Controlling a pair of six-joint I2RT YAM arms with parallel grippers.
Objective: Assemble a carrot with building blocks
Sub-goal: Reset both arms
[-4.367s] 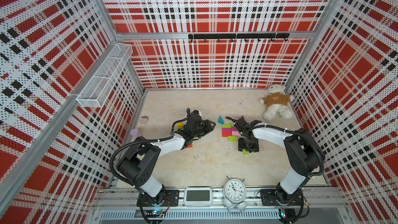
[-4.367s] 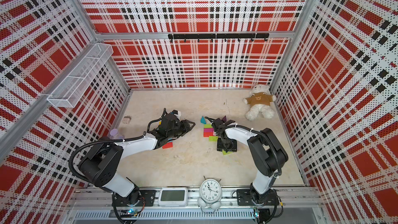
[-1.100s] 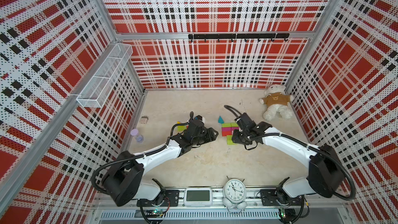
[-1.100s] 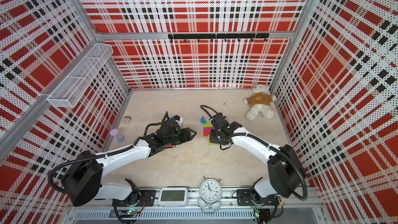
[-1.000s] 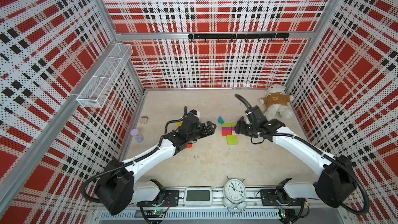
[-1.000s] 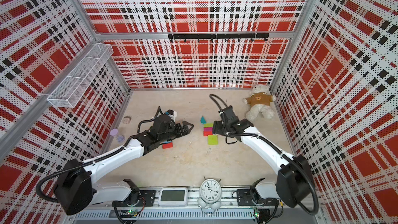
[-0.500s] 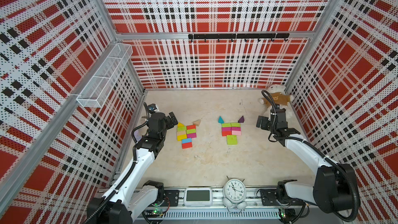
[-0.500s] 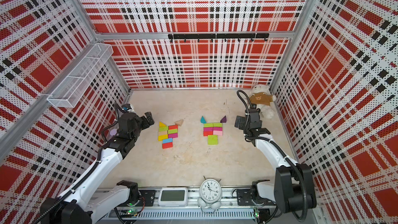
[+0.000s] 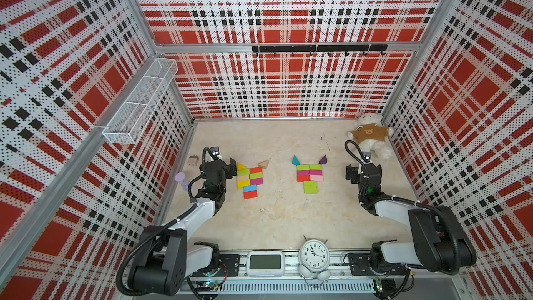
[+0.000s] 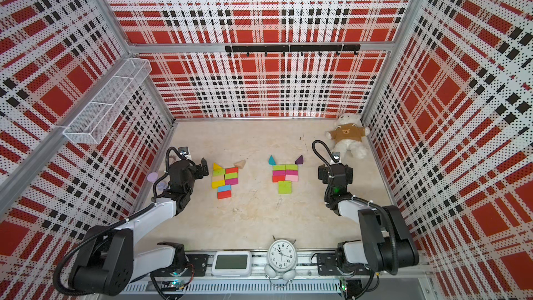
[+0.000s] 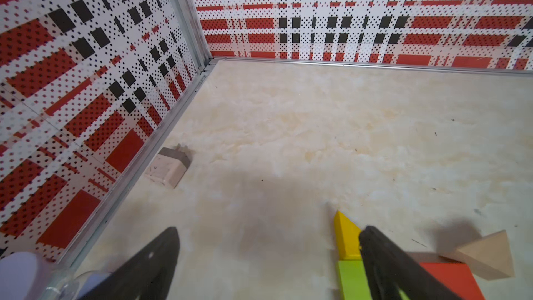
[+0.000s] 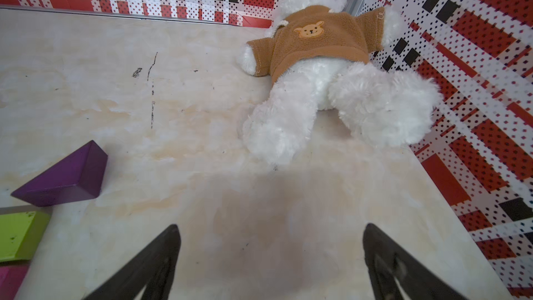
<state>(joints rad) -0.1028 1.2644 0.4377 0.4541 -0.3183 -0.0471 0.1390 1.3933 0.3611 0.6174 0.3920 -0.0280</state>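
Note:
The building blocks lie flat in two groups in both top views. The left group (image 9: 249, 178) has a yellow triangle (image 11: 344, 236) and a tan triangle (image 11: 487, 255) at its far end. The right group (image 9: 310, 173) has a teal triangle (image 9: 295, 160) and a purple triangle (image 12: 66, 176), with a lime square (image 9: 310, 187) nearest me. My left gripper (image 9: 219, 166) (image 11: 270, 228) is open and empty beside the left group, one finger over the yellow triangle's edge. My right gripper (image 9: 363, 171) (image 12: 271, 225) is open over bare floor, right of the right group.
A teddy bear (image 9: 370, 137) lies in the far right corner, just beyond my right gripper. A beige plug cube (image 11: 168, 168) and a pale purple toy (image 9: 181, 180) sit by the left wall. An alarm clock (image 9: 313, 256) and a display (image 9: 264, 262) stand at the front edge.
Both arms have drawn back from the middle, the left toward the left wall and the right toward the right wall. Both block groups now show in full and the stray lime block has joined the right one.

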